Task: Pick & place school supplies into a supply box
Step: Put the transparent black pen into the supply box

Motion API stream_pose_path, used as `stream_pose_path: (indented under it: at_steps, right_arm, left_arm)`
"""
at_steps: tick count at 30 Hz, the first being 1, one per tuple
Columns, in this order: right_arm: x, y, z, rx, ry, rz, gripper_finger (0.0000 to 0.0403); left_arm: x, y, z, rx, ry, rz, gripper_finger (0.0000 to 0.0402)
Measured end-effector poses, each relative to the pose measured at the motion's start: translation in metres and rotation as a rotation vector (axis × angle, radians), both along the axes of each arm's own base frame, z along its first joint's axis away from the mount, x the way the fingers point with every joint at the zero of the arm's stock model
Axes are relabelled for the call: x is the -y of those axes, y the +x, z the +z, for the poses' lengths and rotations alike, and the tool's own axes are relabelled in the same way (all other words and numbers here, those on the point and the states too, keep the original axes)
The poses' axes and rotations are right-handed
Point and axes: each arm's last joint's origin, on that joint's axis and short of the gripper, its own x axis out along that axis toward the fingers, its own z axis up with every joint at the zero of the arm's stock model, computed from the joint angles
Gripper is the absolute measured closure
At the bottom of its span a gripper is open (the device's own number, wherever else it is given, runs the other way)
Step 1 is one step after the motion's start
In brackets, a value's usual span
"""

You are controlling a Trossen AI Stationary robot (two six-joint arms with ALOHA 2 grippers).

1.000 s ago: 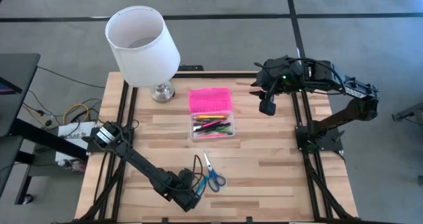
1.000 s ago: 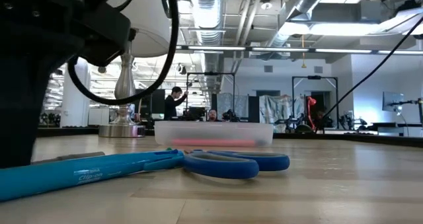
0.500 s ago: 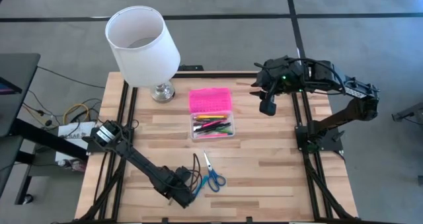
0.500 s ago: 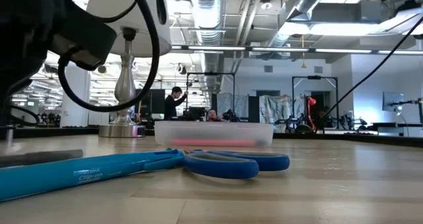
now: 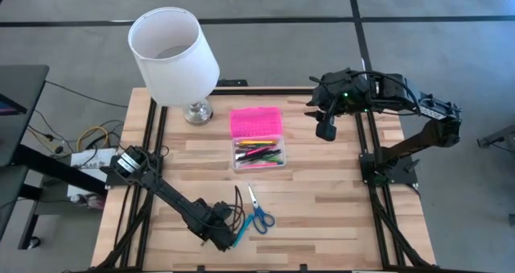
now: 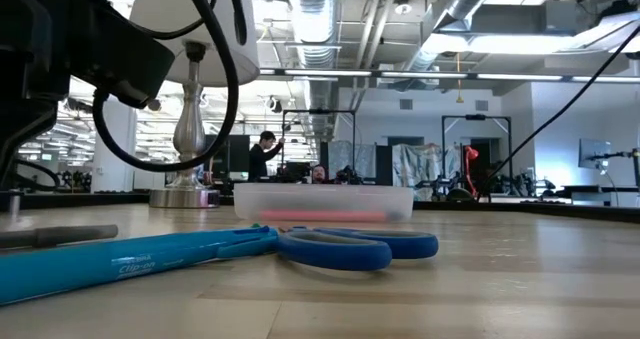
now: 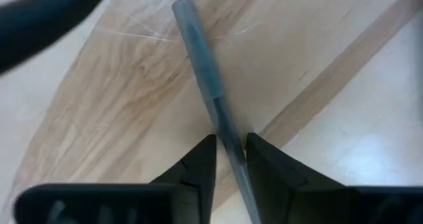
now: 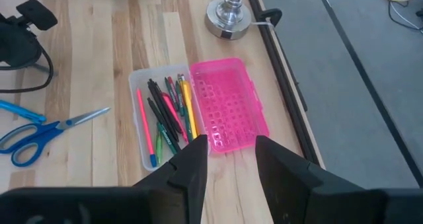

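The left gripper [image 5: 228, 239] is working low over the desk [image 5: 322, 200], on the near side of the supply box [image 5: 257, 154] and just beside the scissors [image 5: 258, 212]. In the left wrist view its jaws are straddling a grey pen [image 7: 205, 72] lying flat on the wood, each finger [image 7: 198, 164] sitting close against the barrel; whether they are already pinching it cannot be told. The right gripper [image 5: 325, 126] is waiting well to the right of the supply box, jaws spread and holding nothing.

The supply box is lying open, its pink lid [image 5: 257, 122] folded back on the far side and its clear tray already carrying a bundle of coloured pens [image 8: 165, 112]. The grey pen, a blue pen [image 6: 130, 264] and the scissors are lying outside it, on its near side.

Handling, as a judgement: the grey pen is looking light, stiff and smooth, so it is likely to roll or pivot if taken near one end; a hold across the barrel close to its middle should be carrying it level. The scissors are probably heavier at the handles.

The left wrist view alone is showing the fingers around the barrel. The low view is showing the blue pen lying beside the handles of the scissors and touching them. The right wrist view is showing the tray's contents clearly, and the lamp base [image 8: 228, 16] beyond the supply box.
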Motion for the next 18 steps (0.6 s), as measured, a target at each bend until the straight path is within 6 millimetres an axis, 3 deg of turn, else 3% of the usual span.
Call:
stream_pose_path:
  at_steps: [9, 18]
  right_arm:
    - [0.0, 0.0, 0.0, 0.0, -0.004, 0.004, 0.0281]
    - [0.0, 0.0, 0.0, -0.002, -0.008, 0.009, 0.0281]
  left_arm:
    - [0.001, 0.002, 0.0, 0.02, -0.002, 0.016, 0.0392]
    - [-0.006, 0.011, 0.003, 0.036, 0.004, 0.01, 0.0384]
